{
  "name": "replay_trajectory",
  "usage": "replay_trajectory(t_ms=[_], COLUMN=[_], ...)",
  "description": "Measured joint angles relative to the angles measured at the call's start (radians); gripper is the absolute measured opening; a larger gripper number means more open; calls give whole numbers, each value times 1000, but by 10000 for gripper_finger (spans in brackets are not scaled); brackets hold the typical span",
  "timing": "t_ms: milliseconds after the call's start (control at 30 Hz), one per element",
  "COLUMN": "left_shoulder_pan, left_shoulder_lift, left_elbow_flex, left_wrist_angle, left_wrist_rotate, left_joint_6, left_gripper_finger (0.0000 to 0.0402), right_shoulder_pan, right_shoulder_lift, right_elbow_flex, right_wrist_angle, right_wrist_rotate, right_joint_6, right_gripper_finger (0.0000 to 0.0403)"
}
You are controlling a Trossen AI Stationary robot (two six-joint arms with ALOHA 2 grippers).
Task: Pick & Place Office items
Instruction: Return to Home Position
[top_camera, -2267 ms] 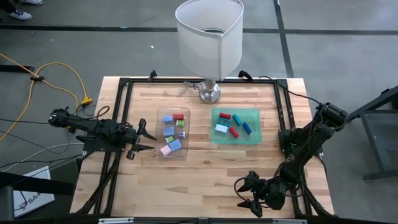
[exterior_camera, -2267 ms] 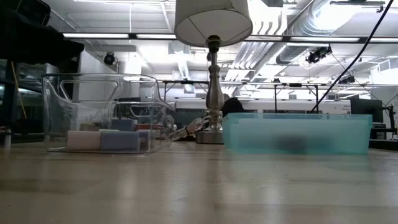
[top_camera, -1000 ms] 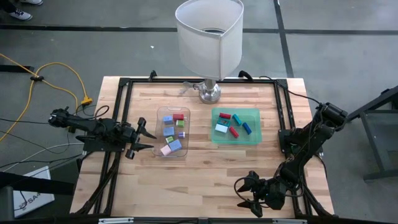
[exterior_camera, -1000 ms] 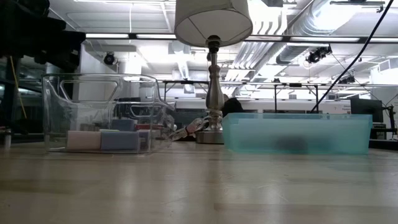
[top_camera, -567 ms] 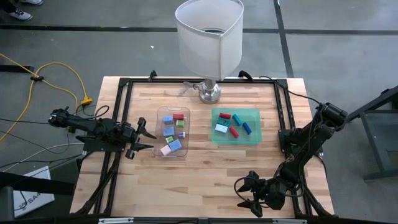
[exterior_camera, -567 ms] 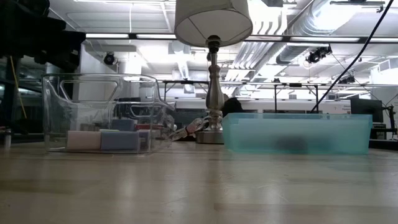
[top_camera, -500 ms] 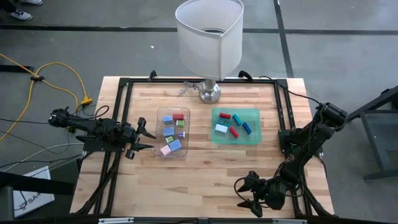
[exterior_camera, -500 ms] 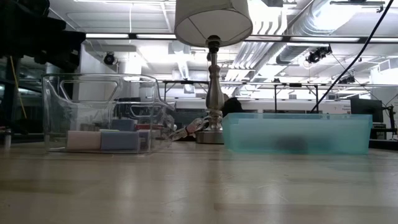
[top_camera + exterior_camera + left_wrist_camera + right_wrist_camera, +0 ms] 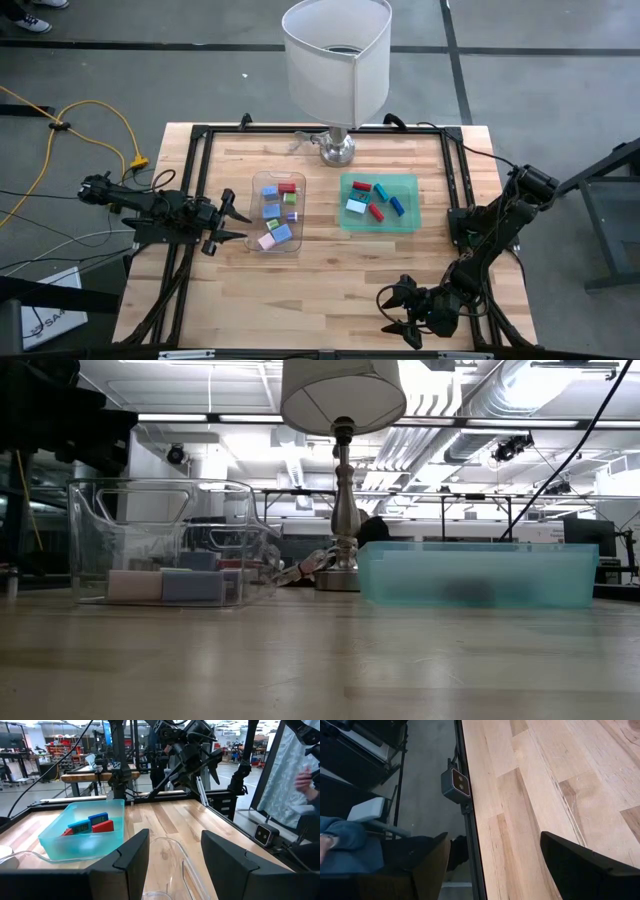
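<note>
Office items: small blocks (image 9: 281, 233) and short sticks, split between two trays at the centre of the high view; blue, red, pink and green pieces left of centre, red, blue and teal ones right of centre.
Clear tray (image 9: 276, 211): left of centre on the surface (image 9: 330, 285), holding about eight pieces.
Green tray (image 9: 408, 221): just right of the clear one, apart from it, holding about six.
Left claw (image 9: 236, 225): at the clear tray's left edge, fingers (image 9: 131, 854) parted and empty, the rim between them in its wrist view.
Right claw (image 9: 392, 314): low in the frame near the surface's front edge, well apart from both trays, spread wide, holding nothing.
Handling: the pieces look light, stiff and smooth, so likely to slip or skid; pinch one across its short flat sides, at mid-length.
Lamp (image 9: 336, 62): top centre, behind the trays.
</note>
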Motion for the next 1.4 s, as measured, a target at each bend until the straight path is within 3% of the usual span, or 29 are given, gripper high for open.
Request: replay_trajectory(t_ms=[367, 633, 933, 1400], left_shoulder_pan=[0, 0, 0, 0], left_shoulder_lift=[0, 0, 0, 0], left_elbow_flex=[0, 0, 0, 0], left_wrist_angle=[0, 1, 1, 1], left_wrist_rotate=[0, 0, 0, 0], left_joint_6=[0, 0, 0, 0], left_gripper_finger=[173, 173, 173, 173], right_shoulder_pan=[0, -76, -274, -648], right_shoulder_lift=[0, 0, 0, 0], right_elbow_flex=[0, 0, 0, 0], right_wrist_angle=[8, 86, 307, 349], right_wrist_rotate=[2, 88, -78, -256], right_joint_6=[74, -176, -465, -656], right_gripper_finger=[298, 298, 298, 298])
